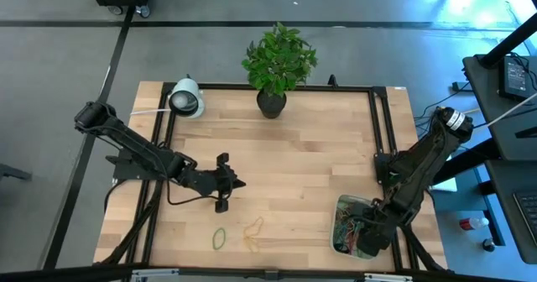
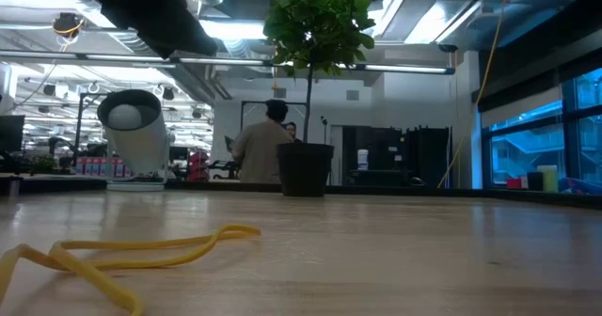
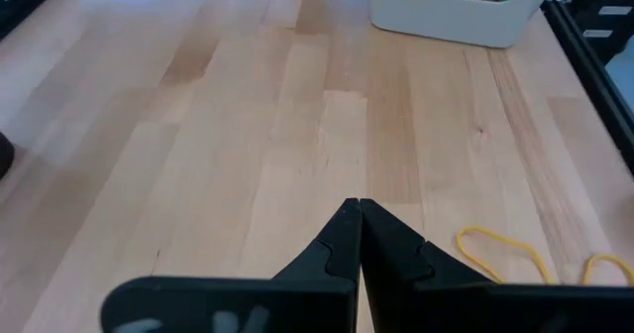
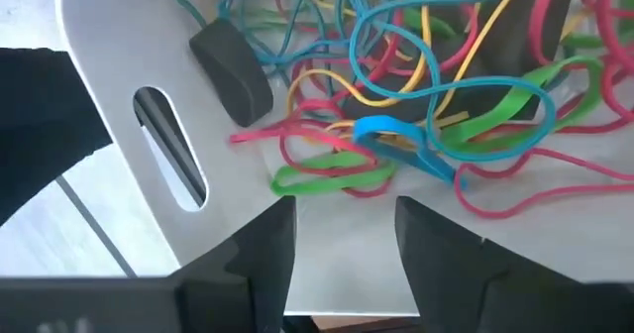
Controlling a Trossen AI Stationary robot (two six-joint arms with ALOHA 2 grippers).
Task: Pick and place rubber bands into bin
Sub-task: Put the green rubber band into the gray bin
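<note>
Right gripper (image 4: 339, 236) part open over the bin (image 1: 342, 205), reaching for bands (image 4: 396, 115); left gripper (image 3: 359, 236) pinched empty mid-table.

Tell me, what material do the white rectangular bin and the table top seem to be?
The white rectangular bin looks like smooth matte plastic: rounded rim, moulded handle slot. The table top looks like pale wood with a light sheen: plank seams and grain show.

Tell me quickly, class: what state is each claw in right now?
Left claw: shut, holding nothing, above the bare table.
Right claw: open, empty, over the rubber bands in the bin.
</note>
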